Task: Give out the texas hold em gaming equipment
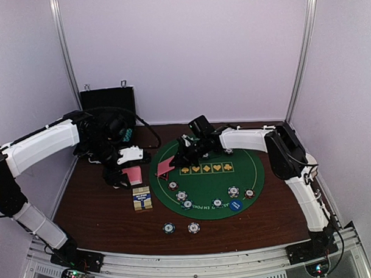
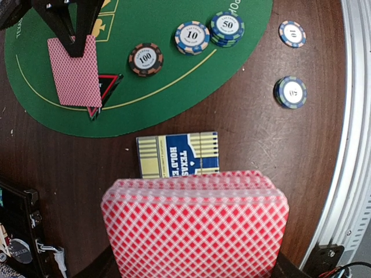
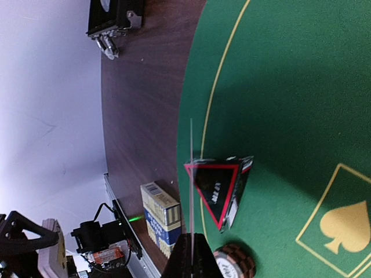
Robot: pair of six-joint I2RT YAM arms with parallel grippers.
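- Left pincer [image 1: 129, 172]: clamped on a stack of pink-backed playing cards [image 2: 194, 229], above the dark wooden table [image 2: 243, 150], left of the round green felt mat [image 1: 205, 184].
- Right pincer [image 2: 74, 41]: closed on a single pink-backed card [image 2: 72, 75] over the mat's left edge, above the red-black triangular marker [image 3: 219, 188].
- Striped round poker chips [image 2: 193, 37] lie along the mat's near rim.
- A yellow-blue card box [image 2: 178, 154] lies near the stack.

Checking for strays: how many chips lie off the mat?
2: left chip and right chip, side by side on the table before the mat; others may be hidden.
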